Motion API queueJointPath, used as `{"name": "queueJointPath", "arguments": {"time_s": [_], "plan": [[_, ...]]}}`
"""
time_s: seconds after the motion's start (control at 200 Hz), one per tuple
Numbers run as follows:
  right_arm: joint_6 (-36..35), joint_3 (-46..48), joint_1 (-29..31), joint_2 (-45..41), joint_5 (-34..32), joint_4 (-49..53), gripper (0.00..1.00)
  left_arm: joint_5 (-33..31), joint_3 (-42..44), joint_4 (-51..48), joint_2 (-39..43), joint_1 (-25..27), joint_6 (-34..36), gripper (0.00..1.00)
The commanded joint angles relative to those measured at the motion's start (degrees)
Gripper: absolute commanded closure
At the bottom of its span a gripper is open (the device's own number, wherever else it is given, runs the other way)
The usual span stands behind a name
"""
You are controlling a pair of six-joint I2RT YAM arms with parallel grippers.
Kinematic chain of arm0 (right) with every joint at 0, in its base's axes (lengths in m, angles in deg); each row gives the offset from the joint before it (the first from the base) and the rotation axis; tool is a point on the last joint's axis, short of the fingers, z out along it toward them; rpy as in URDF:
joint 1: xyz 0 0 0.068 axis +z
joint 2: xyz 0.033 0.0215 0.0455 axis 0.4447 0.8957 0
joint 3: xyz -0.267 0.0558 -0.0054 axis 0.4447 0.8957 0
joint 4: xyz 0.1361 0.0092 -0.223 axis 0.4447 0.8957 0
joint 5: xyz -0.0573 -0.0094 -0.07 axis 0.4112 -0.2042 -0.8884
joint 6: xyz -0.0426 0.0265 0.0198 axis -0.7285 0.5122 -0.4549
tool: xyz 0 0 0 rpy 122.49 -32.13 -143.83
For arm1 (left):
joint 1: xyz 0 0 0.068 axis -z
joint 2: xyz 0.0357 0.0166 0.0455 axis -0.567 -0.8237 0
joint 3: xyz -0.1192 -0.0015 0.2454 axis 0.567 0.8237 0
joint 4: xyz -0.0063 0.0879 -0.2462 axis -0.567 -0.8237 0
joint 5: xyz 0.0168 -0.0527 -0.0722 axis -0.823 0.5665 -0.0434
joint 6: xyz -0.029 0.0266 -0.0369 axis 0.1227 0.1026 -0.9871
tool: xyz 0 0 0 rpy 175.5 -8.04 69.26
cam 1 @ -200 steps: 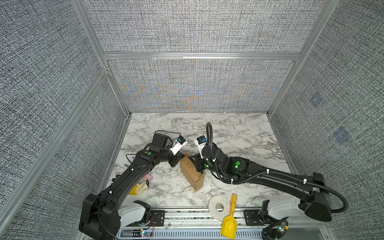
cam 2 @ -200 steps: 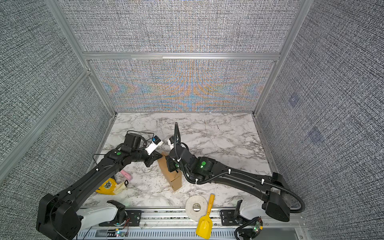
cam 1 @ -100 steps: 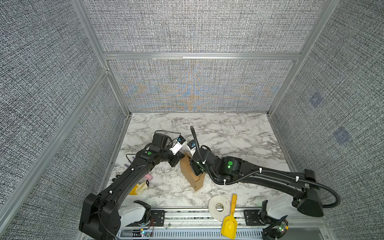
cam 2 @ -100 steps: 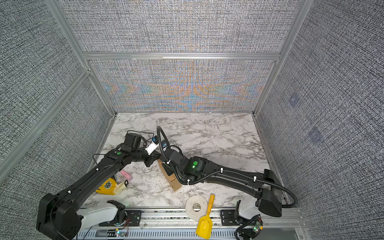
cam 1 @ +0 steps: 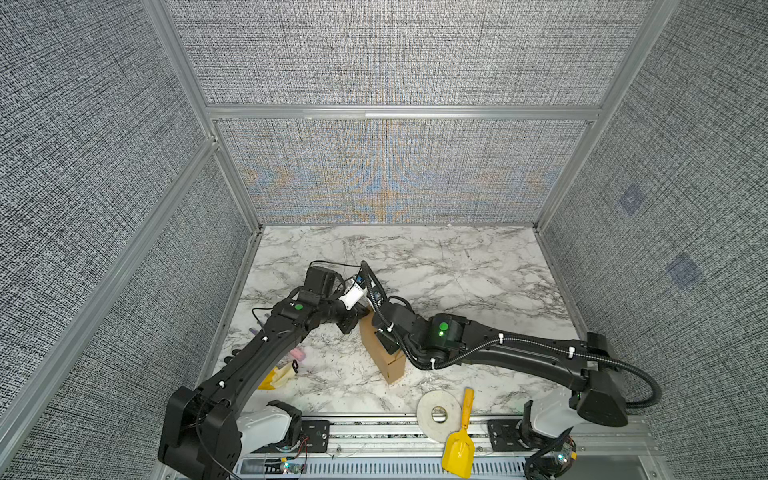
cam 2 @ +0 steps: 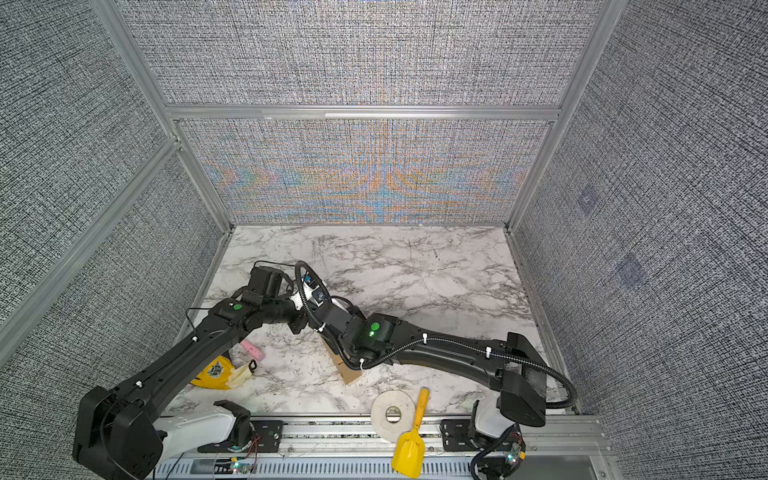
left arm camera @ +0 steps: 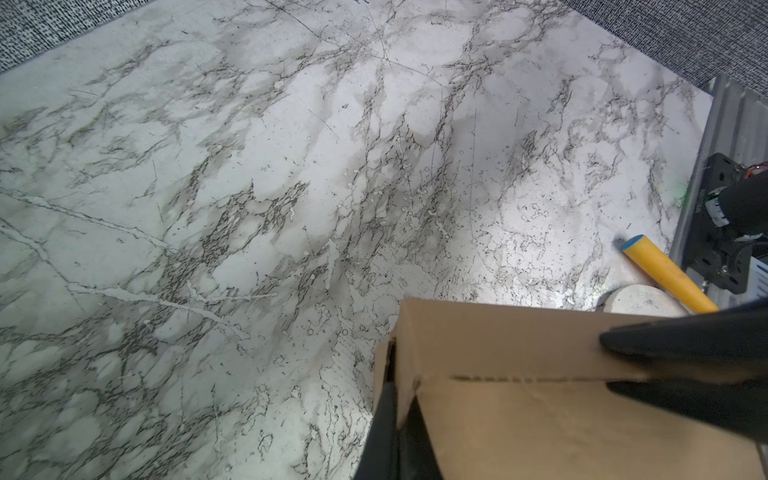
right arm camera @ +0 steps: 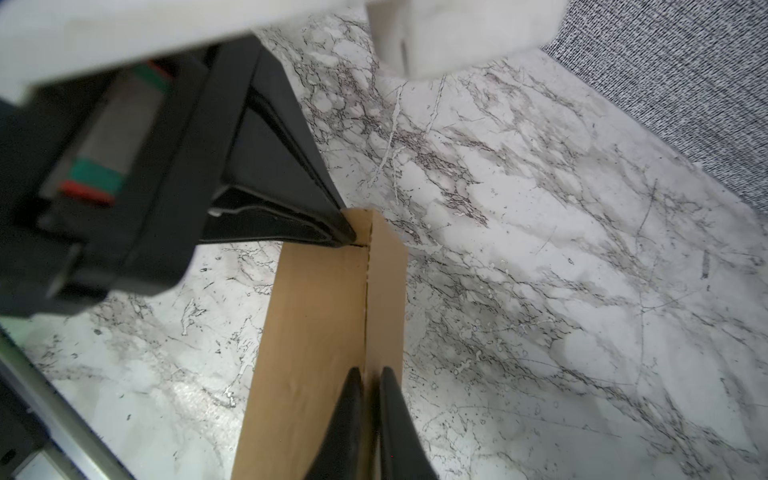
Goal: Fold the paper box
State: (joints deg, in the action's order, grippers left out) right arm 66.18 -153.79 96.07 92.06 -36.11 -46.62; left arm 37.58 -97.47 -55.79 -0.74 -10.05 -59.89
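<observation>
The paper box (cam 1: 384,359) (cam 2: 348,372) is brown cardboard, folded narrow and standing on edge on the marble table, front left of the middle. My left gripper (left arm camera: 395,399) (right arm camera: 347,237) is shut on the thin cardboard at the box's far end corner. My right gripper (right arm camera: 368,372) (left arm camera: 606,363) reaches across from the right. It is shut on the upper edge of the box (right arm camera: 316,316), one finger on each side of the perforated crease. In both top views the two wrists hide the jaws and the top of the box.
A white tape roll (cam 1: 438,415) and a yellow scoop (cam 1: 459,444) lie at the front edge, right of the box. A yellow-and-white item (cam 1: 278,374) and a small pink piece (cam 1: 298,354) lie under the left arm. A metal rail (cam 1: 374,432) runs along the front.
My right arm has turned and come down a little over the box and its jaws have closed on the box's upper edge. The left arm and the box have stayed put.
</observation>
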Motion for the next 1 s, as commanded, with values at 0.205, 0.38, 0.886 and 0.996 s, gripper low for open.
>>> {"name": "queueJointPath", "arguments": {"time_s": [0.205, 0.38, 0.886, 0.996], "plan": [[1.1, -3.2, 2.7, 3.4, -7.2, 4.6, 0.97, -3.5, 0.9, -9.7, -0.3, -0.2, -0.6, 0.91], [1.0, -5.4, 4.6, 6.3, -10.9, 7.2, 0.99, -3.6, 1.0, -9.5, -0.2, -0.3, -0.9, 0.85], [-0.6, -6.6, 5.5, 8.4, -12.8, 8.2, 0.99, 4.1, -3.5, -13.3, 5.1, -7.9, -0.2, 0.64], [-0.6, -6.5, 5.5, 8.5, -12.7, 8.1, 0.99, 5.7, -5.1, -14.5, 6.0, -9.4, 2.0, 0.56]]}}
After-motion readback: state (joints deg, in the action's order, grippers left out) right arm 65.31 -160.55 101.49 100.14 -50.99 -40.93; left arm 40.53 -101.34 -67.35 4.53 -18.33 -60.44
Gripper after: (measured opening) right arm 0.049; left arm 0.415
